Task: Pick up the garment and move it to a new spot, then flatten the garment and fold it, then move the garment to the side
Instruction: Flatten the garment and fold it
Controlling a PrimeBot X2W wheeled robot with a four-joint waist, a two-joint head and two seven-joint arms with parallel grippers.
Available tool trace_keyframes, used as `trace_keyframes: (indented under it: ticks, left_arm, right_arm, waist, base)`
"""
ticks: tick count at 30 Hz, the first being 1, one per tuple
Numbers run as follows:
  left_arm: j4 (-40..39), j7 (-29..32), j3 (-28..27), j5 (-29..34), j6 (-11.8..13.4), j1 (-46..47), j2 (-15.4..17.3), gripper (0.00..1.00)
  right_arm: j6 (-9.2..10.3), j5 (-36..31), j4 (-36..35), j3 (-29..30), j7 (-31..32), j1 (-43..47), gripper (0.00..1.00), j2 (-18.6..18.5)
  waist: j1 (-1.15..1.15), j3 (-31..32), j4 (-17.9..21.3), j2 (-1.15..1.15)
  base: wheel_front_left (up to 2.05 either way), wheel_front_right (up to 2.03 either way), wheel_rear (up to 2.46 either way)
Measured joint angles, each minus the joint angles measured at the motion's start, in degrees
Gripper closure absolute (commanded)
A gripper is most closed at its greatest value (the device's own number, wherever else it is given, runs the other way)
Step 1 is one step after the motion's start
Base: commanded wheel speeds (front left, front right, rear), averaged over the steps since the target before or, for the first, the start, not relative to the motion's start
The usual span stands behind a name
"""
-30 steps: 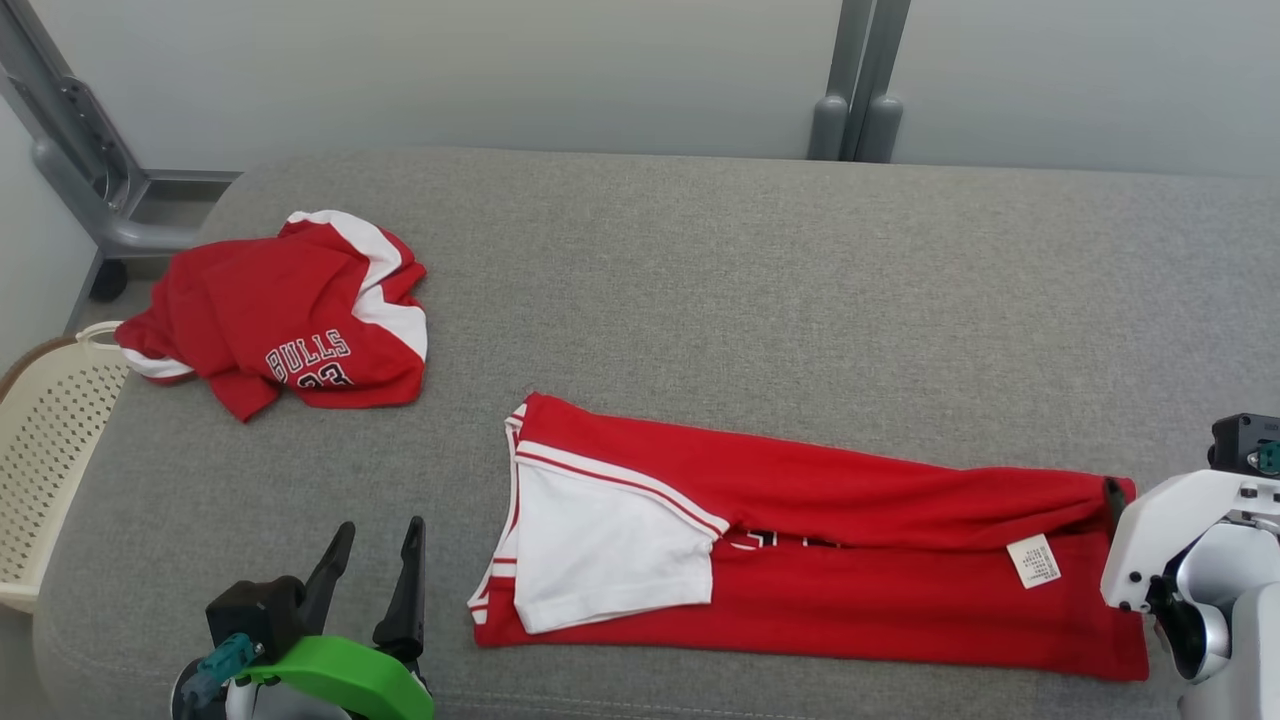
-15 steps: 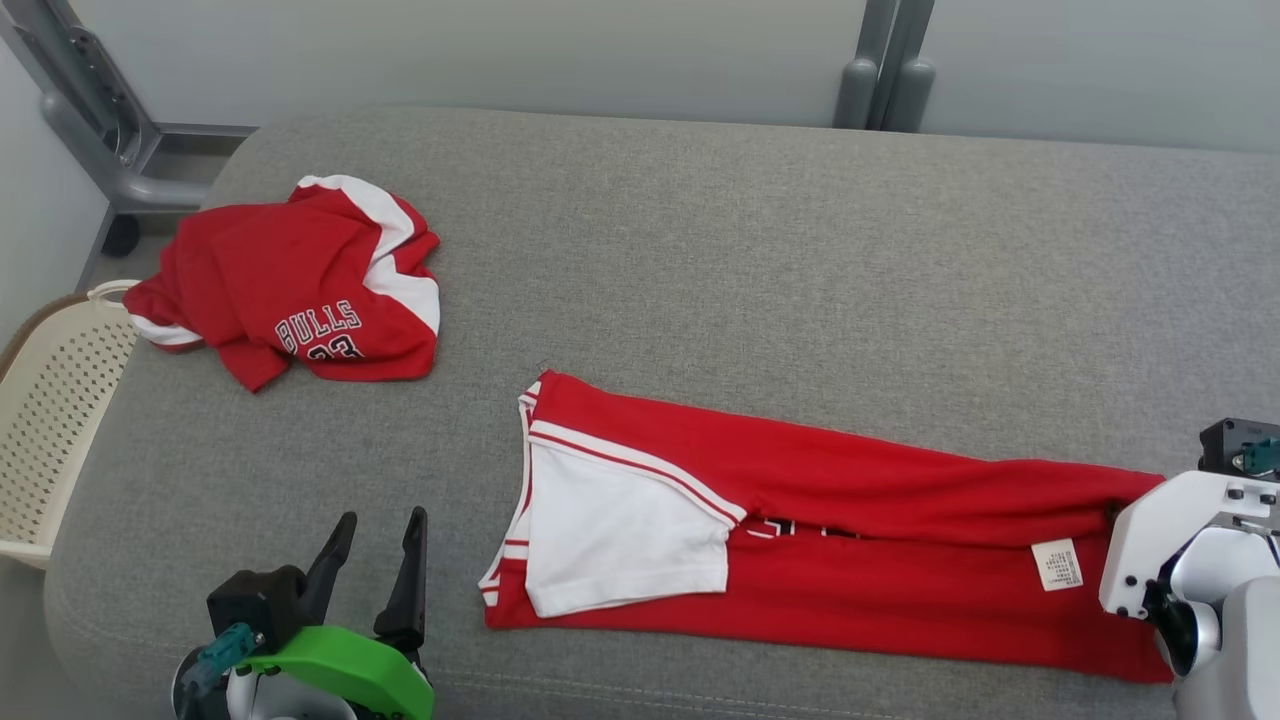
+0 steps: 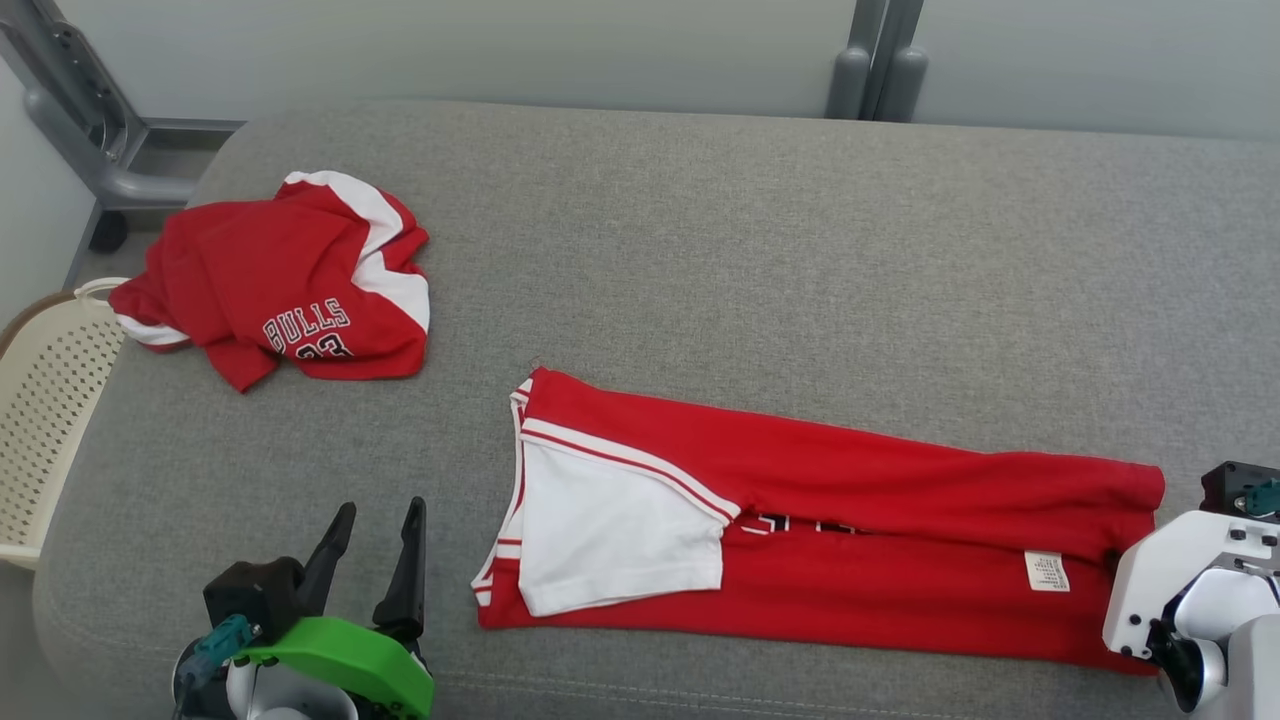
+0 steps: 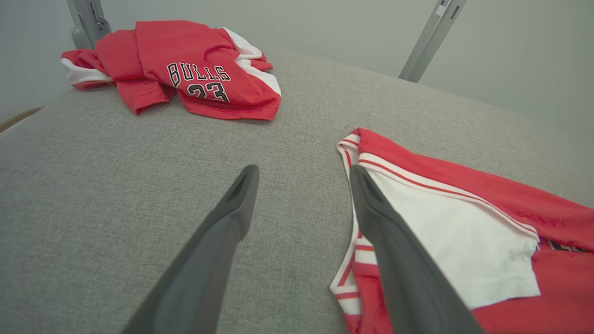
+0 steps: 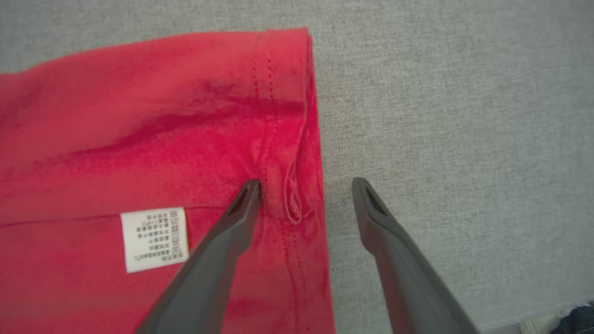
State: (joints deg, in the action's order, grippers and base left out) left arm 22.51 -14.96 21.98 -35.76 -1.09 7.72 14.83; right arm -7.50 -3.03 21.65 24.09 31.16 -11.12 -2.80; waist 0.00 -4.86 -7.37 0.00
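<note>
now the shirt [image 3: 830, 540] runs left to right. right gripper [image 5: 304, 185] straddles its right hem, left gripper [image 3: 380, 510] beside the other end, both spread and empty.

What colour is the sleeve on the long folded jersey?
White sleeve with red-striped trim on the folded red jersey; clearest in the head view.

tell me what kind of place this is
Probably an indoor test room set up for laundry folding: a grey upholstered bench, a cream laundry basket beside it, and metal frame posts against a bare wall.
</note>
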Motion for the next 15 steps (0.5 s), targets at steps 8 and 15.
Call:
trace_keyframes:
  ticks: [8, 15]
  left_arm:
    - [0.3, 0.0, 0.2, 0.1, -0.4, 0.7, -0.3, 0.0]
    - [0.7, -0.1, 0.1, 0.1, -0.5, 0.8, -0.3, 0.0]
  right_arm:
    - [0.01, 0.7, 4.3, 1.2, 0.5, -2.6, 0.0, -0.2]
    - [-0.08, 0.5, 5.6, 2.6, 1.2, -3.8, 1.0, 0.0]
  waist:
    - [0.0, -1.2, -0.8, 0.0]
    - [0.0, -1.0, -1.1, 0.0]
  base:
    - [0.0, 0.0, 0.0]
    - [0.0, 0.0, 0.0]
